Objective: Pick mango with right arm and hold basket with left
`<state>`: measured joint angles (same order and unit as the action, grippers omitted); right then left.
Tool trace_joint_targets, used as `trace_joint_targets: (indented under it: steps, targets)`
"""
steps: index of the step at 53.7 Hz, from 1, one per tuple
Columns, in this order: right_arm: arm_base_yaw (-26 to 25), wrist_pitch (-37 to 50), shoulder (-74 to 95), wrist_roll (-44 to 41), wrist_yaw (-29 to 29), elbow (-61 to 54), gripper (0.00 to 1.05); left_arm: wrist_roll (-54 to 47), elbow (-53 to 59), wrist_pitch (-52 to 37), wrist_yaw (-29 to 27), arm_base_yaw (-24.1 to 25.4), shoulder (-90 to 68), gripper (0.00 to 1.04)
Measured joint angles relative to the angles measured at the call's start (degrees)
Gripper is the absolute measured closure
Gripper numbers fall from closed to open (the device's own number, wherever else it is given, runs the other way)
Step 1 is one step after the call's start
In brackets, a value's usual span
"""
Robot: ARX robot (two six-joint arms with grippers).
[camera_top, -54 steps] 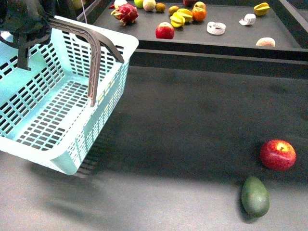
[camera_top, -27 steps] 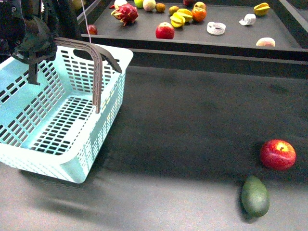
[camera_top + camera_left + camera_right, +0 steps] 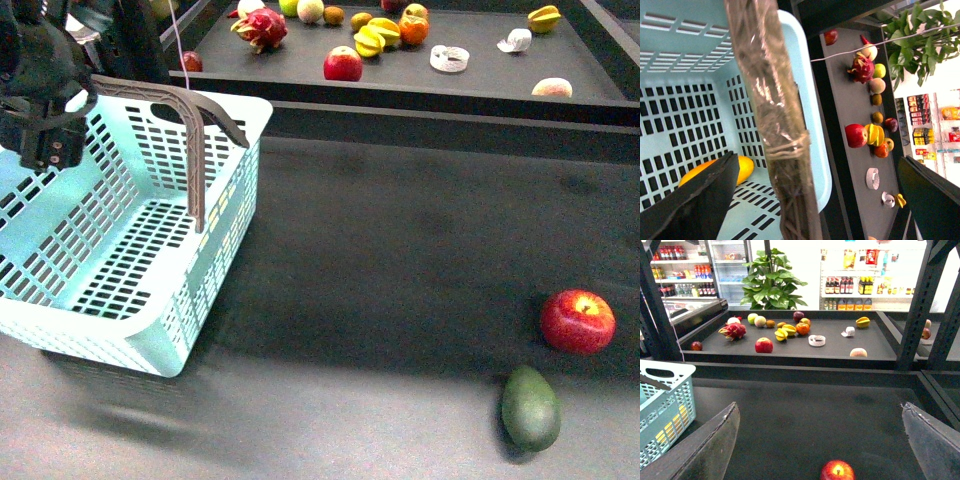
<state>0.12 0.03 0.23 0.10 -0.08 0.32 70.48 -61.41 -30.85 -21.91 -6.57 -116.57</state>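
Observation:
The turquoise basket [image 3: 120, 250] rests on the dark table at the left, and its brown handles [image 3: 195, 150] stand up. Above the basket's far left wall hangs my left gripper [image 3: 45, 140], open. In the left wrist view a handle [image 3: 775, 115] runs between the spread jaws of the left gripper [image 3: 817, 157] without being clamped. The mango [image 3: 742, 167] lies on the basket [image 3: 685, 115] floor, partly hidden behind one finger. The front view does not show it. My right gripper [image 3: 820, 406] is open and empty above the table, with a red apple [image 3: 837, 471] just below it.
A red apple [image 3: 578, 321] and a dark green fruit [image 3: 530, 407] lie at the table's right front. A raised dark shelf [image 3: 480, 80] at the back carries several fruits and tape rolls. Black frame posts [image 3: 920, 305] stand at the right.
The basket has dropped from a tilt and slid left, and now sits flat on the table. The left gripper has shifted left with it. The apple and green fruit have not moved.

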Motion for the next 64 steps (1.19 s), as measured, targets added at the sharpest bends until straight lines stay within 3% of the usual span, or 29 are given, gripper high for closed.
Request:
trace_joint_targets:
  steps: [31, 52, 53, 55, 57, 60, 64]
  targets:
    - [0.0, 0.0, 0.0, 0.0, 0.0, 0.0, 0.08, -17.0, 28.5, -5.1, 0.9, 8.9, 31.3, 0.06]
    - [0.0, 0.0, 0.0, 0.0, 0.0, 0.0, 0.08, -24.3, 31.9, -2.3, 0.9, 10.6, 37.1, 0.06]
    - [0.0, 0.0, 0.0, 0.0, 0.0, 0.0, 0.08, -26.7, 32.6, -4.3, 3.7, 11.2, 36.7, 0.08]
    - [0.0, 0.0, 0.0, 0.0, 0.0, 0.0, 0.08, -35.7, 36.3, -16.0, 16.0, 12.5, 35.9, 0.19]
    - [0.0, 0.0, 0.0, 0.0, 0.1, 0.0, 0.08, -44.1, 39.1, -22.3, 22.1, 12.7, 36.0, 0.26]
    - [0.0, 0.0, 0.0, 0.0, 0.0, 0.0, 0.08, -53.6, 42.1, -27.0, 26.7, 12.3, 37.6, 0.37]
    - [0.0, 0.0, 0.0, 0.0, 0.0, 0.0, 0.08, -62.3, 45.1, -27.7, 26.9, 11.6, 41.2, 0.51]
